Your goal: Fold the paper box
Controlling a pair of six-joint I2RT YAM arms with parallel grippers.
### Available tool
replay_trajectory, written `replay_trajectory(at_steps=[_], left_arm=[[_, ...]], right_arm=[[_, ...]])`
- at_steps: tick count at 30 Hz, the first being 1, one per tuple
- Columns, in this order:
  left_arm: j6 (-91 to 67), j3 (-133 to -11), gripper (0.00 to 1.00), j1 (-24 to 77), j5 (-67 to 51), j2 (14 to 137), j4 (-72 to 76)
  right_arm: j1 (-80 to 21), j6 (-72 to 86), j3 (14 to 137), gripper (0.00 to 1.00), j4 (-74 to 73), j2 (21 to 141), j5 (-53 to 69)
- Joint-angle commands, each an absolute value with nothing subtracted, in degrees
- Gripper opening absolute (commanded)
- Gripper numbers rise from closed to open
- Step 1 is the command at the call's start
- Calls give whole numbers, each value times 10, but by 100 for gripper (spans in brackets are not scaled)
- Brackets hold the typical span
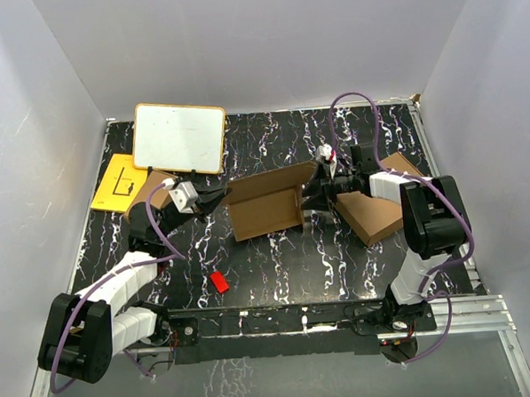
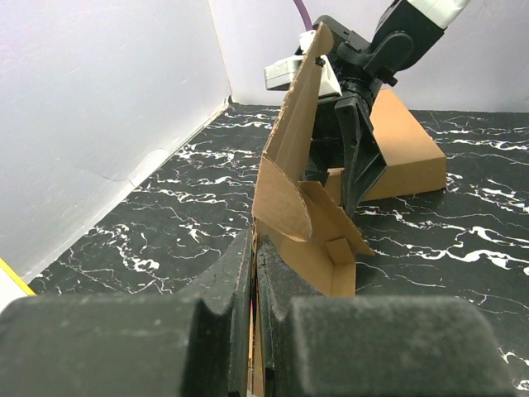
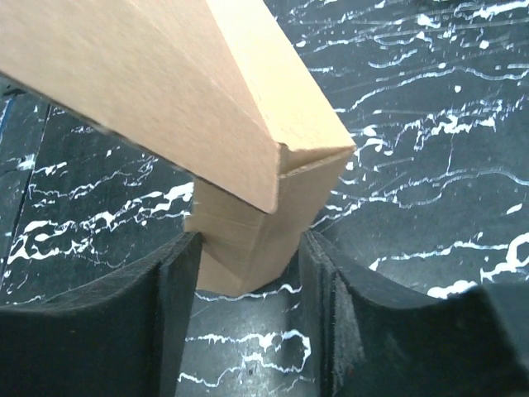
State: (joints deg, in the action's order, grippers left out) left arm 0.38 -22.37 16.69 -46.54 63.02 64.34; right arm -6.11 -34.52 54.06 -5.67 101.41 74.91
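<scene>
The paper box point(image 1: 265, 207) stands half folded at the table's middle, thin brown card with a raised back wall and side flaps point(image 2: 285, 198). My left gripper point(image 1: 219, 199) is at its left end, shut on a thin card wall that sits pinched between the pads point(image 2: 254, 248). My right gripper point(image 1: 314, 196) is at the box's right end and shows as black fingers point(image 2: 357, 157) behind the raised wall. Its jaws stand apart around a folded corner of the box point(image 3: 248, 149); the left pad point(image 3: 178, 289) touches the card and a narrow gap shows at the right pad point(image 3: 331, 289).
A larger plain brown box point(image 1: 377, 212) lies just right of the right gripper. A small chunky brown box point(image 1: 158, 191) sits behind the left arm. A whiteboard point(image 1: 179, 137) and a yellow sheet point(image 1: 117, 182) lie at the back left. A small red block point(image 1: 219, 282) lies near the front.
</scene>
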Motion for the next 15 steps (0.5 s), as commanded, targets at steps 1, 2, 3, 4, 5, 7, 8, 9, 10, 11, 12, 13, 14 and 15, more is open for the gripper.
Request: replay_trajectory(at_steps=[1, 2, 3, 4, 5, 7, 8, 9, 10, 11, 12, 13, 14, 15], left_arm=[[-7, -215, 0, 170, -474, 618, 680], [-8, -214, 0, 170, -474, 618, 681], [-9, -213, 0, 170, -474, 617, 683], [-11, -212, 0, 170, -475, 617, 684], [-13, -211, 0, 170, -475, 617, 686], [-17, -209, 0, 170, -475, 618, 687], [-18, -209, 0, 170, -474, 617, 687], [-20, -207, 0, 170, -474, 618, 687], [-22, -206, 0, 170, -473, 617, 686], [-23, -205, 0, 170, -472, 617, 687], [-24, -204, 0, 170, -472, 617, 702], [-25, -204, 0, 170, -471, 616, 704], [-26, -202, 0, 170, -470, 616, 705], [-27, -201, 0, 170, -470, 615, 705]], right_arm=[[-75, -293, 526, 52, 78, 984, 762], [-78, -282, 520, 51, 93, 982, 756], [-80, -267, 512, 51, 112, 979, 749], [-83, -247, 503, 51, 140, 976, 741], [-85, -224, 491, 51, 167, 973, 728], [-87, -185, 472, 53, 217, 967, 700], [-87, -161, 463, 53, 239, 965, 688], [-87, -147, 455, 53, 259, 963, 678], [-89, -133, 445, 53, 279, 962, 667], [-89, -119, 438, 53, 298, 962, 658], [-90, -106, 430, 53, 318, 962, 651], [-89, -93, 424, 52, 337, 963, 646], [-90, -83, 418, 52, 354, 964, 642], [-91, -75, 415, 51, 369, 965, 642]])
